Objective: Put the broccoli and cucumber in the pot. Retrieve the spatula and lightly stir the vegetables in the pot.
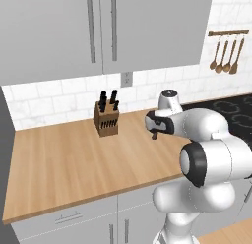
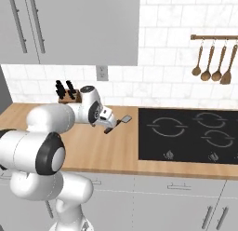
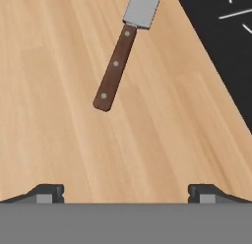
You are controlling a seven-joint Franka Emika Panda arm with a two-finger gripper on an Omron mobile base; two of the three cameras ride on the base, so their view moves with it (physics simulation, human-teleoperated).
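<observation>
Arm over the spatula, not yet gripping

Gripper (image 3: pixel 126 191) hangs above the wooden counter (image 1: pixel 59 164) w/ fingers spread wide, nothing held. Spatula (image 3: pixel 120 56) lies flat on the counter just left of the cooktop (image 2: pixel 195 134), blade toward the far wall. Probably light and stiff; thin blade looks slippery, so take the brown handle mid-length.

Matt metal spatula (image 3: pixel 123 51) blade (riveted wood handle) on smooth wooden counter (image 3: pixel 59 139).
</observation>
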